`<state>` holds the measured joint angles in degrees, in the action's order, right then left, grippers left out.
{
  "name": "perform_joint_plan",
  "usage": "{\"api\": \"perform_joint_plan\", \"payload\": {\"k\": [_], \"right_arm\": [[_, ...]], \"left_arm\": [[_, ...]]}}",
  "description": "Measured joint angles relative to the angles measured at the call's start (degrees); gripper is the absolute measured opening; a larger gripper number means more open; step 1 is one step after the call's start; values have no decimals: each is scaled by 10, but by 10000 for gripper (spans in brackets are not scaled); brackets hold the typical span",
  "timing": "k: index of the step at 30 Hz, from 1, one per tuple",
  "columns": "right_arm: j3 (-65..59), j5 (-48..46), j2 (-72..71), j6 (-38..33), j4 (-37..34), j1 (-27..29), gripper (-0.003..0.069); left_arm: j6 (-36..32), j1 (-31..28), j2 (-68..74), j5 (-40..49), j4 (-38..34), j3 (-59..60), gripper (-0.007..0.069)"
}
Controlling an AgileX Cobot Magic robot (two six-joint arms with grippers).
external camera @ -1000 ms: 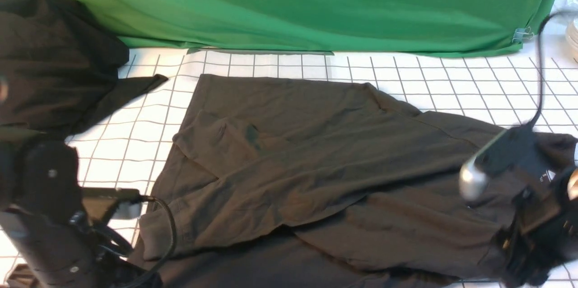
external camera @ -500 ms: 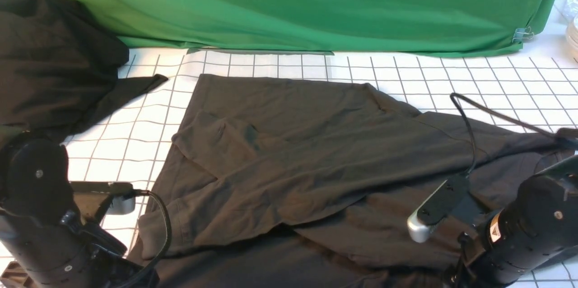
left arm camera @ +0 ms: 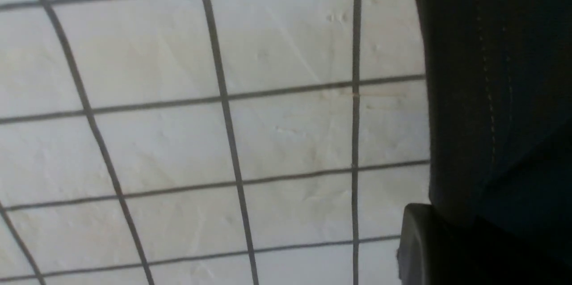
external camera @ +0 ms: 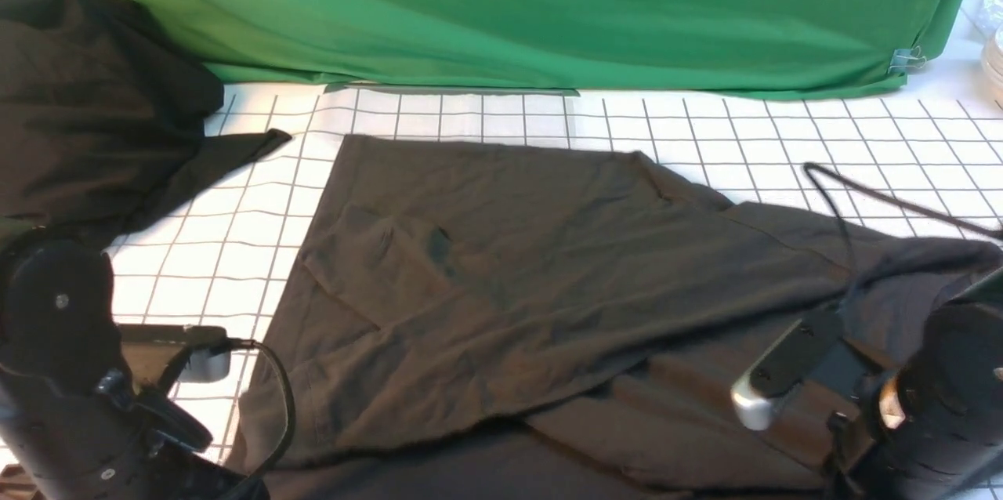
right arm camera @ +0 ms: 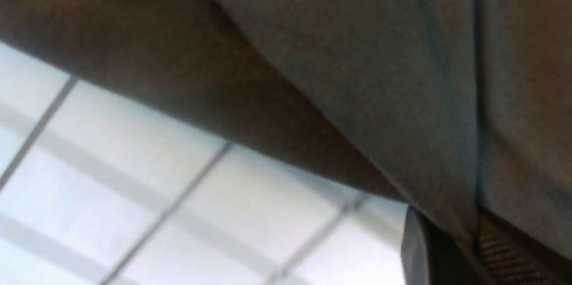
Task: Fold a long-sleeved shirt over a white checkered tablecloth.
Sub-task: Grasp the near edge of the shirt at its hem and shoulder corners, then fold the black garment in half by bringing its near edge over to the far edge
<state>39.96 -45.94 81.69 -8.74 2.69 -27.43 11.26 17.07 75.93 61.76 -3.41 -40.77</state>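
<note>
The long-sleeved shirt [external camera: 509, 280], charcoal and partly folded over itself, lies spread across the white checkered tablecloth [external camera: 235, 249]. My left arm [external camera: 63, 375] sits low at the shirt's near left corner. In the left wrist view the left gripper [left arm camera: 482, 249] is shut on the shirt's stitched hem [left arm camera: 491, 75] beside bare tablecloth [left arm camera: 277, 133]. My right arm [external camera: 925, 414] is low at the near right. The right gripper [right arm camera: 460, 249] is shut on a fold of the shirt [right arm camera: 357, 52], which runs between a grey finger and a ribbed pad [right arm camera: 505, 253].
A second dark garment [external camera: 94, 108] is heaped at the back left. Green fabric [external camera: 548, 6] hangs along the far edge, held by a clip [external camera: 907, 59]. The right arm's cable [external camera: 862, 194] loops over the shirt's right end.
The right arm dropped from above the shirt's right end to its near right edge and closed on the cloth. The shirt's far edge slid slightly toward me. The left arm barely moved.
</note>
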Motion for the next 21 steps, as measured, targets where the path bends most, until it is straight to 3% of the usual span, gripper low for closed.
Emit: {"api": "perform_joint_plan", "payload": {"k": [4,9,13,21], "right_arm": [[0,-76,-61,-1,-5,0,32],[24,-129,-118,-11,13,0,32],[73,-133,-104,-11,38,4,28],[251,-121,34,-48,46,95,27]], "left_arm": [[-1,0,-34,13,-9,-6,12],[17,0,-53,23,3,-99,12],[29,0,-3,25,30,-198,12],[11,-11,230,28,40,-493,12]]}}
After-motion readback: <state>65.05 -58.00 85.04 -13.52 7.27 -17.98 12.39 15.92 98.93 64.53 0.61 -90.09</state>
